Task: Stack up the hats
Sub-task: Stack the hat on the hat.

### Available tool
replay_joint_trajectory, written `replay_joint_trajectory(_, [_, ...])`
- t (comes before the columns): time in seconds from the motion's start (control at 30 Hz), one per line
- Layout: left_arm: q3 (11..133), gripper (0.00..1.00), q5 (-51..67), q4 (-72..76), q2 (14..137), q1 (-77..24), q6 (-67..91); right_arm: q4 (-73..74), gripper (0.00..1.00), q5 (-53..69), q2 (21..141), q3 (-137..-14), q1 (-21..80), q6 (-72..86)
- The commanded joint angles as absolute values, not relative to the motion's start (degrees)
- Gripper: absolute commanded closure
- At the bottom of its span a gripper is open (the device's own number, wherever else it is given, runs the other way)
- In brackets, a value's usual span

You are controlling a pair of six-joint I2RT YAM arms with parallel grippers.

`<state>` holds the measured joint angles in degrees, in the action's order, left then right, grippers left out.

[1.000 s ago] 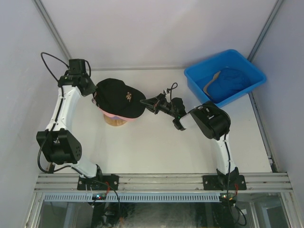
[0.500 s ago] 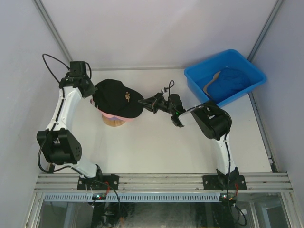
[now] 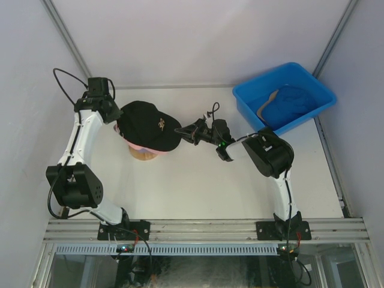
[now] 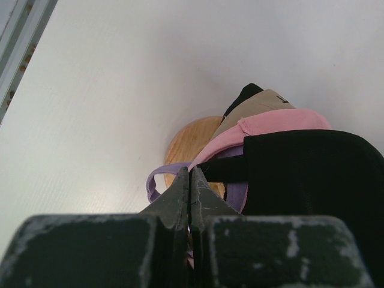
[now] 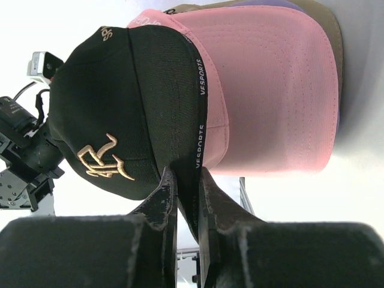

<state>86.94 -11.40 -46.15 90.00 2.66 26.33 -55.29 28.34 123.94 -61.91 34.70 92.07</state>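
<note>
Black cap (image 3: 150,123): on top of the stack on the wooden stand (image 3: 144,154), 10 o'clock on the tabletop (image 3: 198,186).
Right fingers (image 5: 165,192): clamped on the brim edge, the cap's 3 o'clock.
Left fingers (image 4: 177,198): pressed together at the cap's back, 9 o'clock; cannot tell whether pinching anything.
Doing it well: seat the crown squarely over the pink cap (image 5: 270,90), brims aligned, then let go.
Waiting: blue cap (image 3: 294,102) in the bin (image 3: 246,99), 2 o'clock.

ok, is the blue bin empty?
No, a blue hat lies inside the blue bin in the top view.

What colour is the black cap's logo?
Gold logo on the black cap, clearest in the right wrist view.
</note>
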Motion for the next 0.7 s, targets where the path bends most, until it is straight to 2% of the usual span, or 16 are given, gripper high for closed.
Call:
replay_joint_trajectory(0.0, [85.74, 1.00, -13.84, -50.55, 89.47, 4.40, 25.19, -34.07, 0.92, 29.93, 126.74, -57.18, 35.86, 84.19])
replay_joint_trajectory(0.23, [85.34, 1.00, -12.42, -49.84, 88.57, 4.44, 25.49, -32.04, 0.88, 30.78, 127.09, -57.05, 37.18, 82.77])
replay_joint_trajectory(0.33, [85.34, 1.00, -11.99, -49.79, 88.44, 4.40, 25.50, -32.03, 0.71, 31.73, 127.38, -56.95, 37.98, 82.45])
replay_joint_trajectory(0.37, [85.34, 1.00, -11.99, -49.83, 88.47, 4.39, 25.49, -32.46, 0.62, 31.82, 127.33, -56.39, 38.12, 82.54])
replay_joint_trajectory(0.4, [85.34, 1.00, -11.88, -49.79, 88.42, 4.39, 25.49, -33.08, 0.29, 31.82, 126.98, -55.65, 38.22, 82.66])
replay_joint_trajectory(0.43, [85.34, 1.00, -11.85, -49.83, 88.42, 4.43, 25.53, -33.51, 0.04, 31.74, 126.47, -54.90, 38.23, 82.62])
replay_joint_trajectory(0.47, [85.34, 1.00, -11.84, -49.79, 88.31, 4.45, 25.43, -33.46, 0.01, 31.69, 125.97, -54.38, 38.17, 82.24])
replay_joint_trajectory(0.67, [85.60, 1.00, -11.59, -49.72, 88.15, 4.40, 25.40, -33.06, 0.00, 30.79, 120.57, -50.82, 37.09, 79.55])
